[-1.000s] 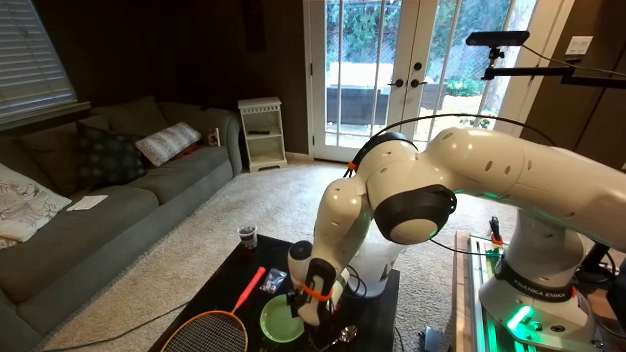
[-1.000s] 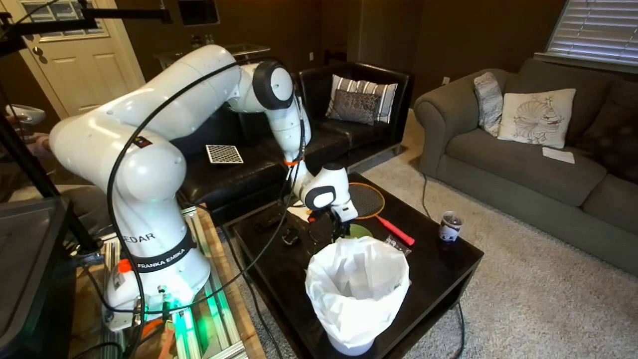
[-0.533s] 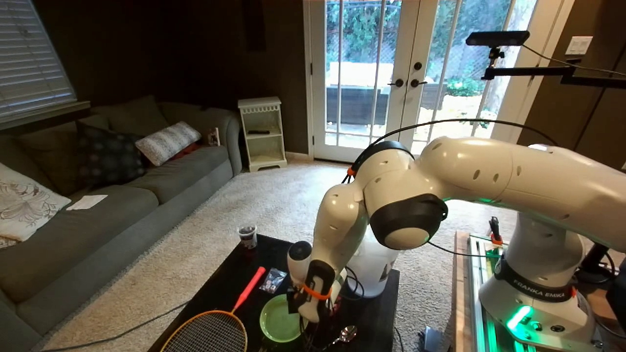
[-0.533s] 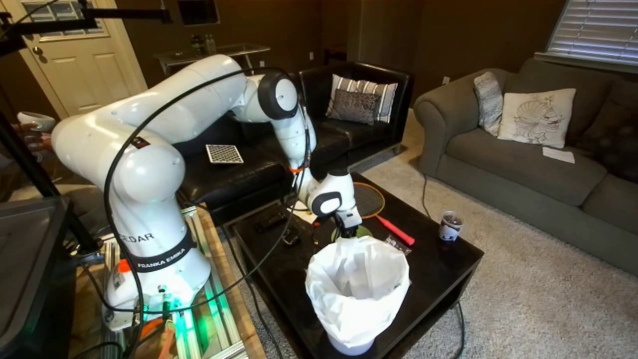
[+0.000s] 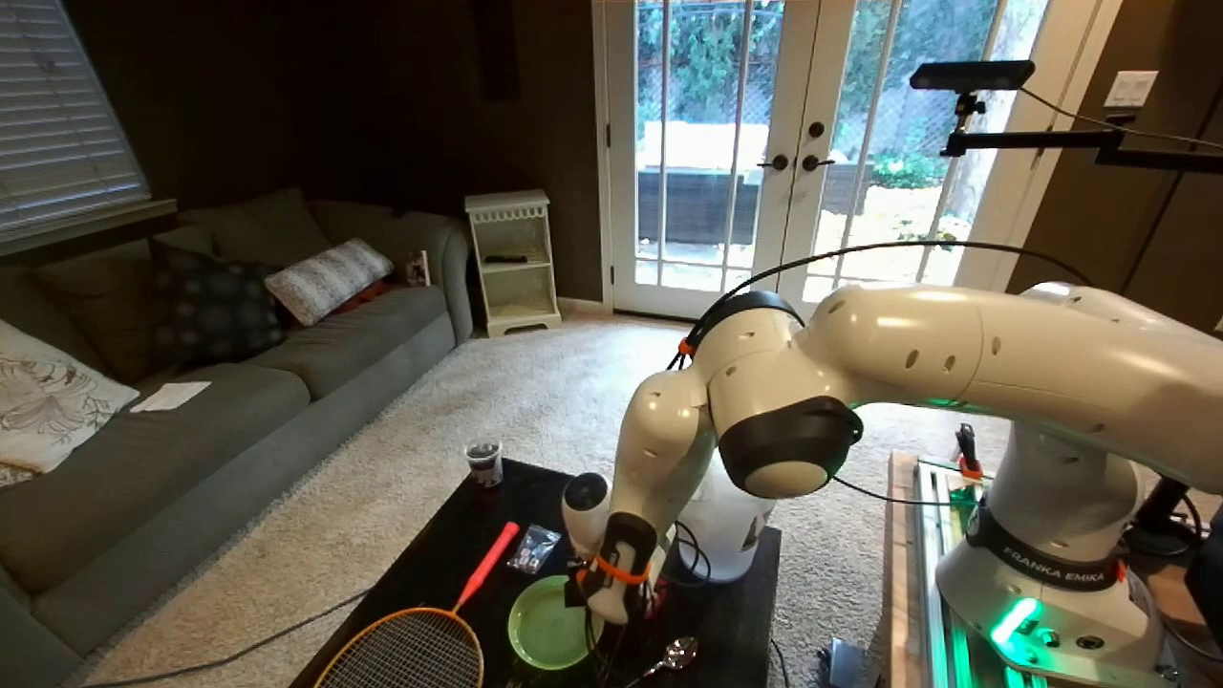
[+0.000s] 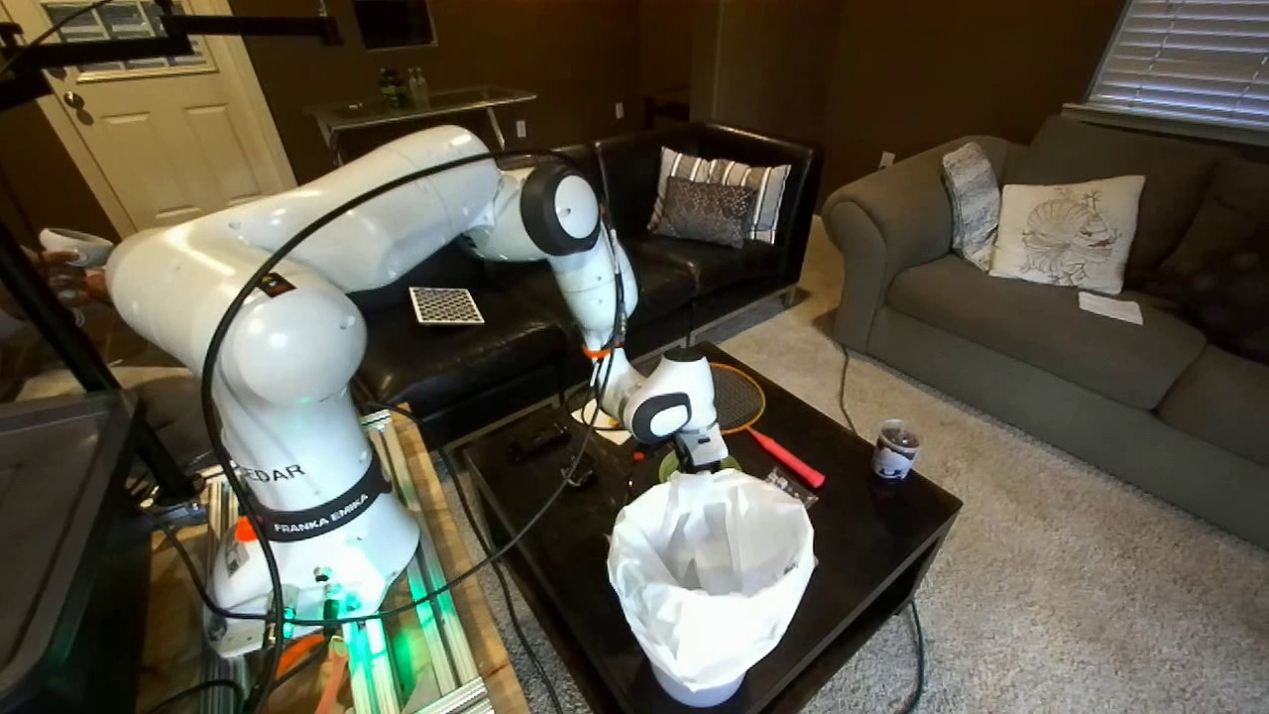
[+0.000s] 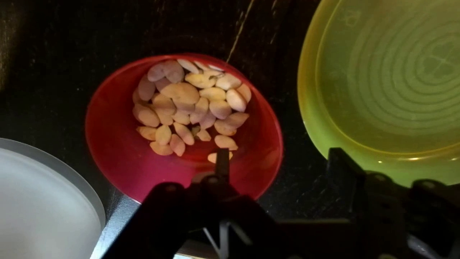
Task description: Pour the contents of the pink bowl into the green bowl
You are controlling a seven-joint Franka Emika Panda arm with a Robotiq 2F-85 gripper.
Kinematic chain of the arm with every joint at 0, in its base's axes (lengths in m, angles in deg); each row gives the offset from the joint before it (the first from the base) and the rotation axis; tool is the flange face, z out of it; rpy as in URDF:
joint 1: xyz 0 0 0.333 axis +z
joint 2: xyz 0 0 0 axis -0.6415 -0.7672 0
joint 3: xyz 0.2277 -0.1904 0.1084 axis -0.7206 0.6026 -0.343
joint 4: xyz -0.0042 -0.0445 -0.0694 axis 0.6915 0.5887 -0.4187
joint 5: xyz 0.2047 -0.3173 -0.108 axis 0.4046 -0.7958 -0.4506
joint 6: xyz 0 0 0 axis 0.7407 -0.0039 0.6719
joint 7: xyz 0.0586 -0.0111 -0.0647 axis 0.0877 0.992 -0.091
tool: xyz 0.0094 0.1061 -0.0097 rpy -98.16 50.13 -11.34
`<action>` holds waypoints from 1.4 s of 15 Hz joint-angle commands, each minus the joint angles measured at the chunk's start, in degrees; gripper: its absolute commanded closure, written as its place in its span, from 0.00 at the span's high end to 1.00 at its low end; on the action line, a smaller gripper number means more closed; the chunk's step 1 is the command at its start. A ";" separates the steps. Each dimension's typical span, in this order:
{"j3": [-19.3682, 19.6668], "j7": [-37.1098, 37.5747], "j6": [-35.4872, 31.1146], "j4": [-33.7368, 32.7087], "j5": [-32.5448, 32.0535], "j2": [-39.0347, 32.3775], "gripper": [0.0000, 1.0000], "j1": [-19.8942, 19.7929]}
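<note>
In the wrist view the pink bowl (image 7: 107,140) sits on the dark table. It holds many pale, flat oval bits, the contents (image 7: 183,100). The green bowl (image 7: 320,126) lies to its right, with no bits showing in its visible part. My gripper (image 7: 280,152) is open and empty. Its left finger is over the inside of the pink bowl, its right finger over the green bowl's near edge, with the pink bowl's right rim between them. The green bowl (image 5: 545,626) also shows in an exterior view, partly behind the hand. The pink bowl is mostly hidden in both exterior views.
A white lined bin (image 6: 709,565) stands close to the hand; a pale round rim (image 7: 43,201) shows at left in the wrist view. A racket (image 5: 406,655), a small packet (image 5: 535,548), a shiny spoon (image 5: 680,652) and a cup (image 5: 484,462) are on the table.
The arm has come lower, and the hand has shifted slightly towards the white bin in an exterior view. The green bowl has stayed in place.
</note>
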 commanded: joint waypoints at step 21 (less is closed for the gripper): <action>-0.22 5.63 4.35 2.01 -9.06 3.64 0.01 2.13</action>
